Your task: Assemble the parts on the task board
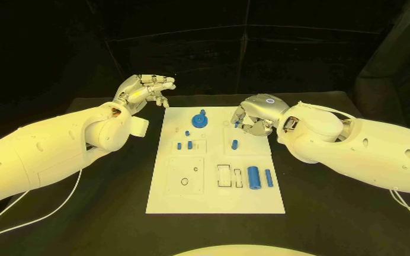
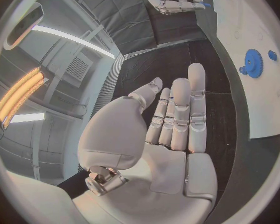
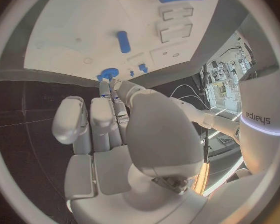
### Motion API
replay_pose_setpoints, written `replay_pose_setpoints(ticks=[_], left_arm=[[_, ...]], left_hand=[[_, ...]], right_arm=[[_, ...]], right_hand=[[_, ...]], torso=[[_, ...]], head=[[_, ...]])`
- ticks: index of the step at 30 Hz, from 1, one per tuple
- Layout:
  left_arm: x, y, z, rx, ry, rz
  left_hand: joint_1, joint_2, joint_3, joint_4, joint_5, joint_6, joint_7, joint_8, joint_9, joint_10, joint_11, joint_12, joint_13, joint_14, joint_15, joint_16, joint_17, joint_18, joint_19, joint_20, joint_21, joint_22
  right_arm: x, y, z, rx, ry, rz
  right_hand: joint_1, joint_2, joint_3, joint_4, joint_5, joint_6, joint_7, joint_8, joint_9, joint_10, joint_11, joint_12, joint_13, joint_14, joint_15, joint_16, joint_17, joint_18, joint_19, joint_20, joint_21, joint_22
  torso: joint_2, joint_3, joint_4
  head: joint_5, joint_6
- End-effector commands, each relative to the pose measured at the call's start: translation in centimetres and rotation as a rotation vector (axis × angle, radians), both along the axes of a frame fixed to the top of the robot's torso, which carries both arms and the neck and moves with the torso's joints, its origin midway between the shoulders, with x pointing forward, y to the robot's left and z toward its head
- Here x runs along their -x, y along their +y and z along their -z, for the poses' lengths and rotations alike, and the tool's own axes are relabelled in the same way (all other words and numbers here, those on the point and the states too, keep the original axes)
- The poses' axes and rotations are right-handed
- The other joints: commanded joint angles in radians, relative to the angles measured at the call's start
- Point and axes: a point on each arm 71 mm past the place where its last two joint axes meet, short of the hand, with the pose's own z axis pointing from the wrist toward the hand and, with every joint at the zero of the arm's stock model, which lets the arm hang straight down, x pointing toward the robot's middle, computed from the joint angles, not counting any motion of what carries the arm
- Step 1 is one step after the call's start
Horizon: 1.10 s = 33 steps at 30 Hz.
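Note:
The white task board lies in the middle of the table. On it are a blue gear at the far end, small blue pegs, a short blue pin, and a thick blue cylinder next to a thin blue bar. My right hand hovers over the board's far right part, its fingers curled in, and pinches a small blue part at its fingertips. My left hand is raised beyond the board's far left corner, fingers stretched out, holding nothing. The left wrist view also shows the gear.
The black table surrounds the board on all sides. A white cable runs over it at the near left. Empty recesses and slots are sunk into the board's near half.

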Motion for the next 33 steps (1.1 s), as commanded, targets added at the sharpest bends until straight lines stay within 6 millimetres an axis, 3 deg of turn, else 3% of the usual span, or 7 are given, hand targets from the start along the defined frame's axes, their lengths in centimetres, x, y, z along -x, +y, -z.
replay_pose_setpoints(ticks=[1,6,10,15,22,33], left_arm=[[0.0,-0.1,-0.1,0.006,-0.002,0.001],[0.1,-0.3,-0.2,0.008,-0.003,0.006],[0.2,-0.5,-0.2,0.011,-0.004,0.011],[0.4,-0.7,-0.3,0.014,-0.006,0.015],[0.4,-0.7,-0.3,0.014,-0.006,0.017],[0.4,-0.9,-0.3,0.018,-0.008,0.024]], left_hand=[[0.006,0.0,-0.003,-0.004,0.004,-0.009,0.001,-0.002,-0.001,-0.006,-0.002,0.005,-0.002,-0.007,-0.001,-0.001,-0.001,0.013,-0.001,0.006,-0.006,-0.001],[0.008,0.0,-0.003,-0.005,0.005,-0.01,0.001,-0.001,0.0,-0.008,-0.002,0.007,-0.001,-0.008,0.0,-0.001,-0.002,0.013,-0.001,0.006,-0.007,-0.002],[0.008,0.0,-0.003,-0.005,0.005,-0.01,0.001,-0.001,0.0,-0.008,-0.002,0.007,-0.001,-0.008,0.0,-0.001,-0.002,0.013,-0.001,0.006,-0.007,-0.002],[0.008,0.0,-0.003,-0.005,0.005,-0.01,0.001,-0.001,0.0,-0.008,-0.002,0.007,-0.001,-0.008,0.0,-0.001,-0.002,0.013,-0.001,0.006,-0.007,-0.002],[0.009,0.001,-0.003,-0.006,0.005,-0.01,0.002,0.0,0.0,-0.009,-0.002,0.009,-0.001,-0.008,0.0,-0.001,-0.002,0.013,-0.001,0.006,-0.008,-0.002],[0.011,0.002,-0.003,-0.007,0.005,-0.011,0.002,0.001,0.0,-0.01,-0.002,0.011,-0.001,-0.009,0.0,0.0,-0.003,0.013,-0.001,0.006,-0.008,-0.003]], right_arm=[[1.0,1.6,-0.9,-0.069,-0.006,-0.04],[1.8,4.4,-1.2,-0.094,0.013,-0.108],[2.0,6.3,-0.9,-0.089,0.03,-0.146],[3.1,8.6,1.4,-0.051,0.082,-0.2],[4.0,10.0,4.1,-0.02,0.129,-0.239],[4.0,10.8,5.7,0.003,0.157,-0.254]], right_hand=[[-0.01,0.001,0.007,-0.001,0.001,0.001,0.005,-0.005,-0.001,0.004,0.005,-0.005,-0.002,0.027,-0.006,0.006,0.003,-0.019,0.006,0.002,0.007,0.003],[-0.011,0.0,0.009,-0.002,0.001,0.001,0.006,-0.006,-0.001,0.004,0.005,-0.006,-0.002,0.027,-0.006,0.006,0.002,-0.019,0.006,0.002,0.007,0.002],[-0.012,0.0,0.011,-0.003,0.001,0.0,0.006,-0.007,-0.001,0.003,0.006,-0.007,-0.002,0.027,-0.005,0.006,0.002,-0.019,0.006,0.002,0.007,0.003],[-0.012,-0.001,0.013,-0.007,0.003,-0.001,0.007,-0.009,-0.002,0.002,0.006,-0.008,-0.003,0.026,-0.005,0.007,0.001,-0.018,0.005,0.003,0.007,0.001],[-0.013,-0.002,0.016,-0.011,0.004,-0.002,0.008,-0.01,-0.002,0.002,0.007,-0.009,-0.003,0.026,-0.004,0.007,0.001,-0.018,0.005,0.003,0.008,0.002],[-0.014,-0.002,0.018,-0.013,0.006,-0.003,0.009,-0.011,-0.002,0.001,0.008,-0.01,-0.004,0.026,-0.004,0.008,0.001,-0.018,0.004,0.003,0.008,0.002]], torso=[[0.001,-0.0012,0.0026],[0.001,0.0003,-0.0001],[0.002,-0.0015,0.0007],[0.003,-0.0004,0.001],[0.003,0.001,0.0023],[0.003,-0.0001,0.0002]], head=[[0.006,0.0],[0.023,-0.004],[0.031,-0.012],[0.053,-0.024],[0.077,-0.036],[0.1,-0.054]])
